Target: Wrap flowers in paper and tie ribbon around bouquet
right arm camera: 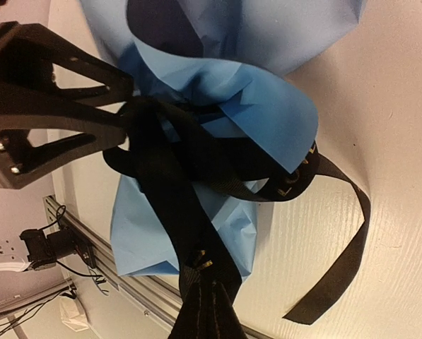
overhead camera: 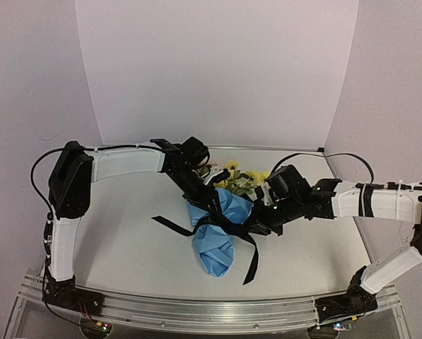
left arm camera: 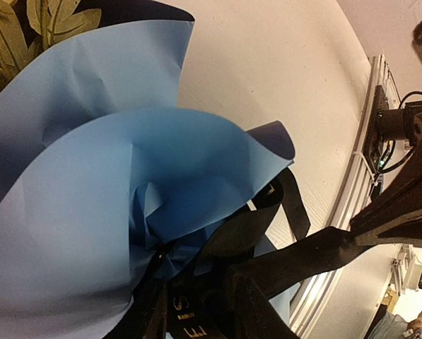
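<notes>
Step in hand: tying. Wrapping judged done. The bouquet (overhead camera: pixel 233 206) lies at centre of the grey desk (overhead camera: pixel 126 233), thin light-blue paper (left arm camera: pixel 90 212) coned round the stems, yellow and pale pink flowers (overhead camera: pixel 244 178) pointing to the top of the overhead frame.

The long narrow black ribbon (right arm camera: pixel 161 176) with pale lettering is crossed at the cone's waist. No finished knot or bow visible.

Right end effector (overhead camera: pixel 255 227): fully closed, one ribbon strand running taut into it at bottom centre of its wrist view.

Left end effector (right arm camera: pixel 126 113): tips at the ribbon crossing, jaws partly apart. Cannot tell whether they pinch anything.

Next move, my judgement: secure the second strand, then pull opposite ways to cinch. Risk of crushing the paper.

Room: open desk at left and lower right of the overhead frame. One loose end trails toward the aluminium rail (overhead camera: pixel 196 307) at the bottom edge. The arms crowd each other at centre.
</notes>
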You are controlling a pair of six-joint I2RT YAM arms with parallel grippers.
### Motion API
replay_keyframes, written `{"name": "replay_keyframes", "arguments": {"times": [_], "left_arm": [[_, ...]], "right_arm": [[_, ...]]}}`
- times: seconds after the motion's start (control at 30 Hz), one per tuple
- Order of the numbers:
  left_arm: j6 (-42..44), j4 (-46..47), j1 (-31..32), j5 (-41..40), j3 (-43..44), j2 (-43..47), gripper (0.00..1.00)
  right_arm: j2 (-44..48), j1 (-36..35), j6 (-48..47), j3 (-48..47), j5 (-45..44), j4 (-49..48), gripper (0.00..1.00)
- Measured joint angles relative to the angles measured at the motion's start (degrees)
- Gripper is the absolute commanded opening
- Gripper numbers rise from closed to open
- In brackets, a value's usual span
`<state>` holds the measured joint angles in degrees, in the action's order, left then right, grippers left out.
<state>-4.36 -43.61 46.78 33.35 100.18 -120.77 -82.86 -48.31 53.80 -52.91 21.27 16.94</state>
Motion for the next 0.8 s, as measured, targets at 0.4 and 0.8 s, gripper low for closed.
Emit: {"name": "replay_keyframes", "arguments": {"times": [0.4, 0.8], "left_arm": [[-0.2, 0.7, 0.0, -0.5, -0.1, -0.1, 0.06], [-0.2, 4.0, 0.0, -0.5, -0.9, 0.1, 0.0]], "right_arm": [[0.9, 0.0, 0.0, -5.5, -0.6, 0.7, 0.0], [0.9, 0.0, 0.0, -6.6, -0.7, 0.8, 0.0]]}}
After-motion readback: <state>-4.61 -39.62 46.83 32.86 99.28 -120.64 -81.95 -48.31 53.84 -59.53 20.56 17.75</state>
